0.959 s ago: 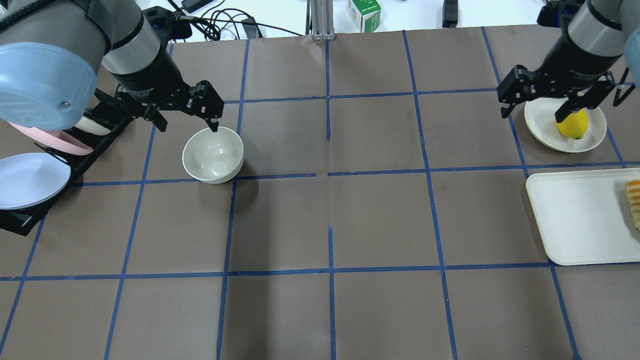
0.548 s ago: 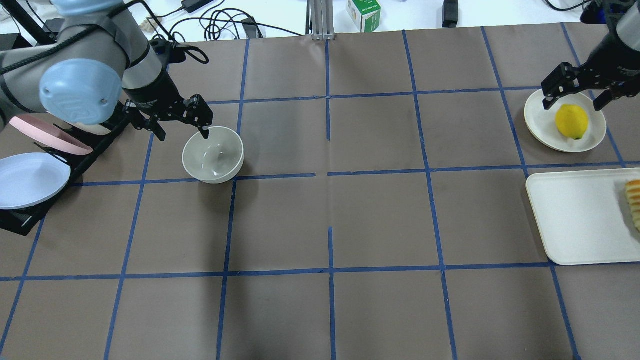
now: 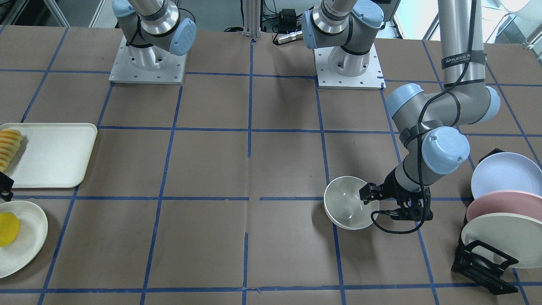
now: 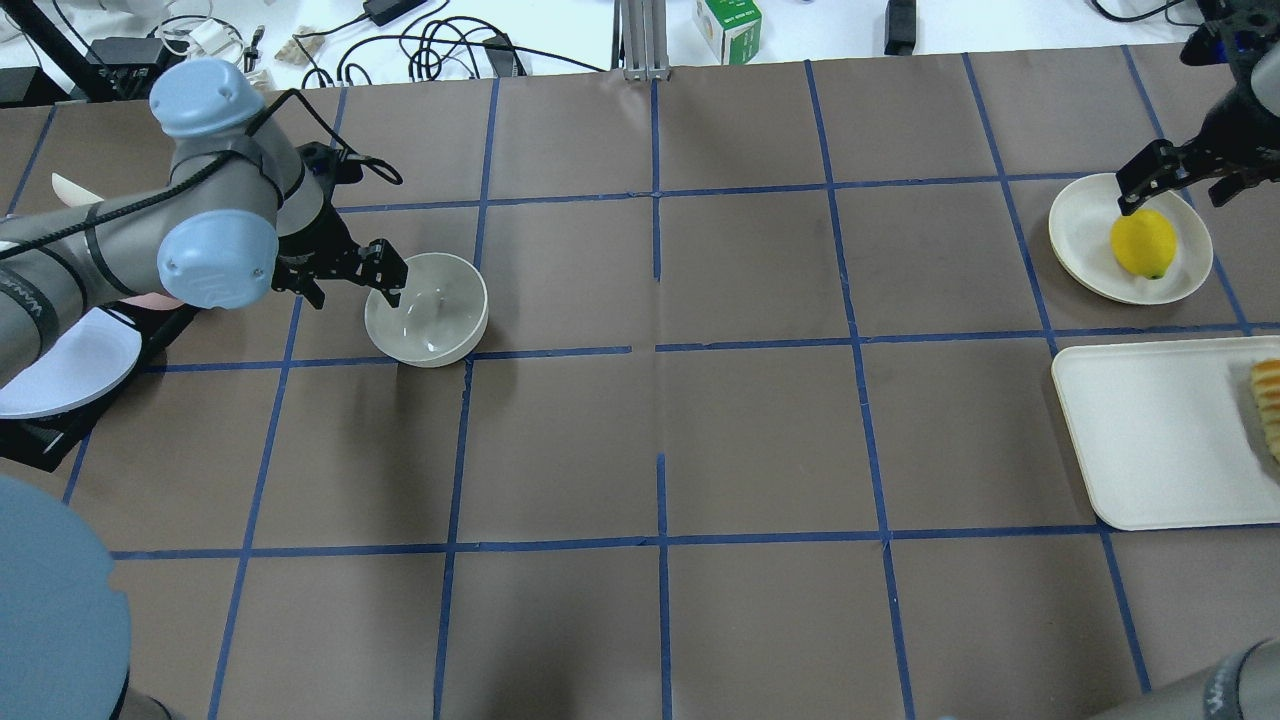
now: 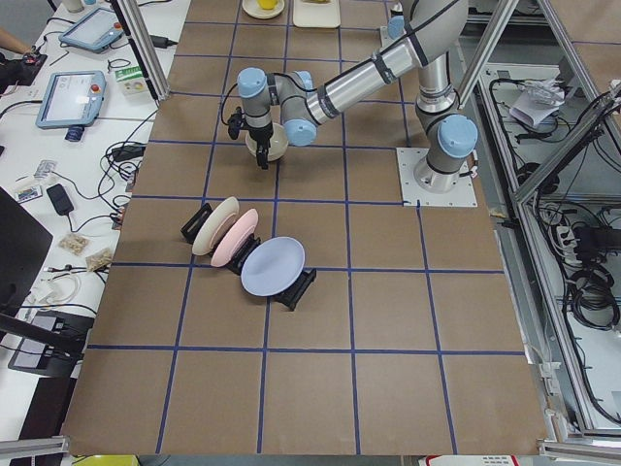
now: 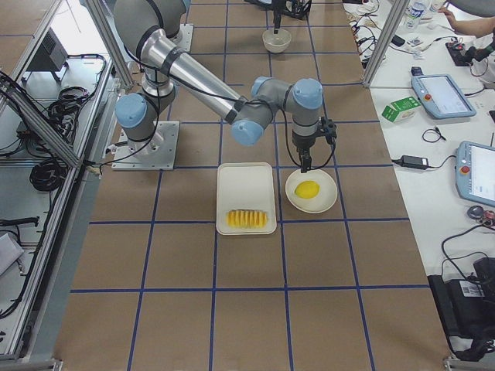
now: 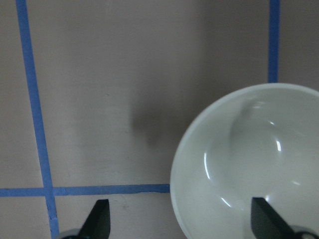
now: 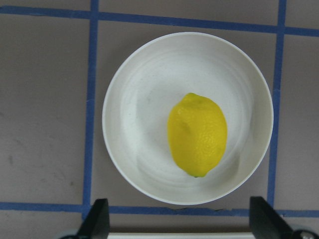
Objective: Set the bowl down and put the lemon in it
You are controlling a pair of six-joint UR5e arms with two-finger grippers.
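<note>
1. Cream-white bowl [image 4: 428,318] sits on worktop [image 4: 760,440]; we see left claw [image 4: 355,297] spread wide, straddling its rim, gripping nothing.
2. Right claw [image 4: 1176,200] spread wide, empty, above lemon [image 4: 1144,243] lying on plate [image 4: 1078,232].

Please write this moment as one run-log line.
left tool open, astride bowl rim | bowl upright, empty | right tool open above plate | lemon on plate, not grasped

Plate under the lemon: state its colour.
The plate is plain cream-white, no pattern, under the yellow lemon; best seen in the right wrist-mounted view.
</note>
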